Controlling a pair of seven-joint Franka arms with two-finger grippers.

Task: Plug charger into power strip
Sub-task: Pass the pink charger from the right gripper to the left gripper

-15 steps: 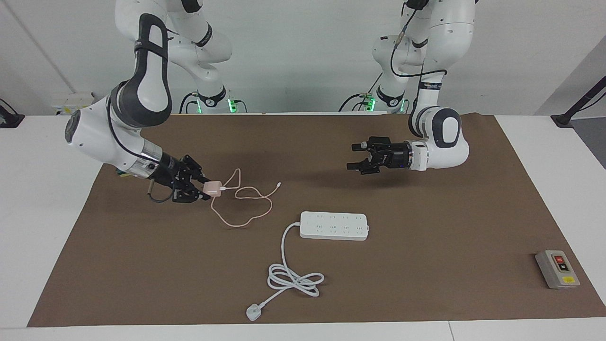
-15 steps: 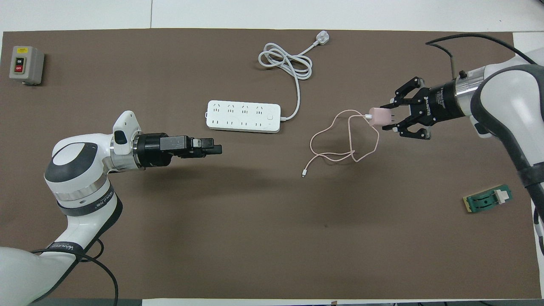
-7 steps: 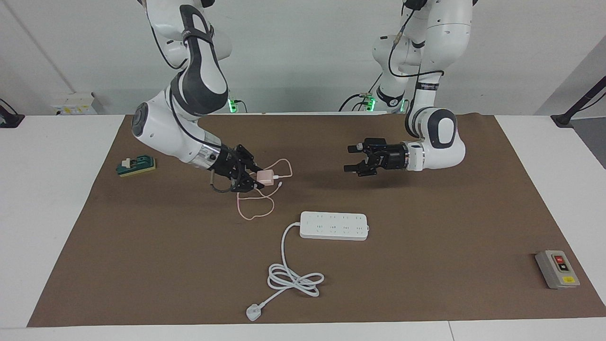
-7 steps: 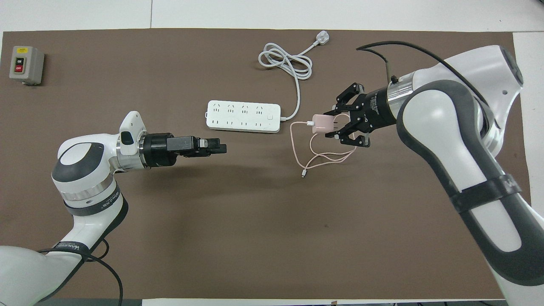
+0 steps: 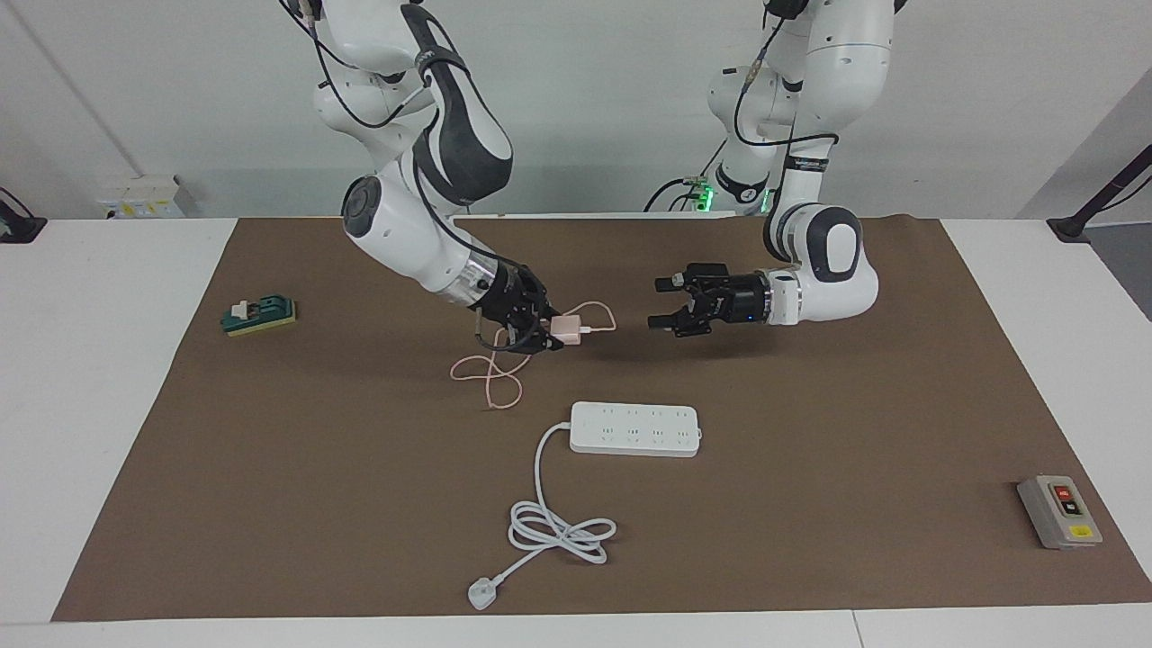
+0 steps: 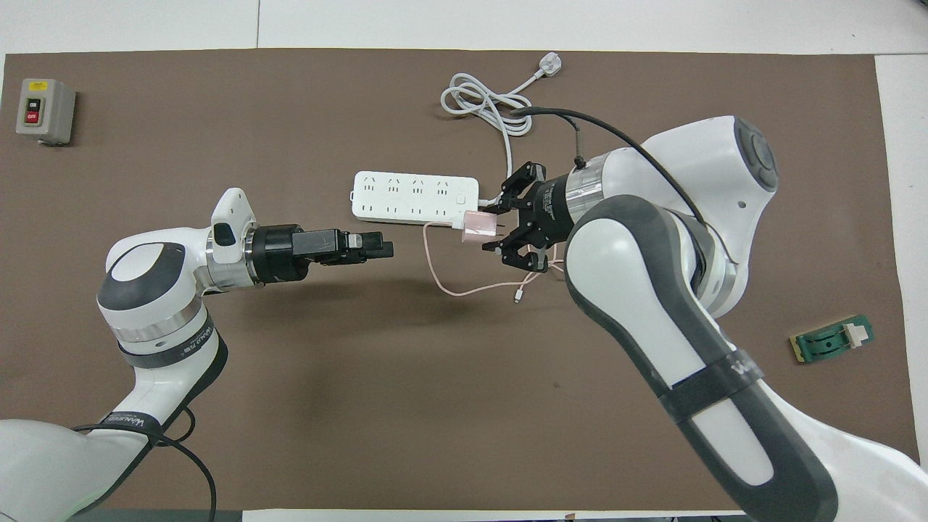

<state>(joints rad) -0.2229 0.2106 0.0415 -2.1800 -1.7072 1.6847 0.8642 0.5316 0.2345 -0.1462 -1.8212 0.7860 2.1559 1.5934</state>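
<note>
My right gripper (image 5: 551, 331) is shut on the pale pink charger (image 5: 567, 328) and holds it sideways above the mat. In the overhead view the charger (image 6: 478, 222) appears beside the cord end of the white power strip (image 6: 415, 197). Its thin pink cable (image 5: 490, 378) hangs down and loops on the mat. The power strip (image 5: 634, 428) lies flat, sockets up. My left gripper (image 5: 659, 303) is open and empty, held in the air facing the charger with a gap between them; it also shows in the overhead view (image 6: 384, 249).
The strip's thick white cord (image 5: 558, 531) coils on the mat and ends in a white three-pin plug (image 5: 481, 594) by the table edge farthest from the robots. A grey button box (image 5: 1059, 511) sits toward the left arm's end. A green block (image 5: 259, 315) sits toward the right arm's end.
My right gripper has carried the charger from the right arm's end toward the table's middle, dragging the pink cable along. My left gripper has edged slightly toward it.
</note>
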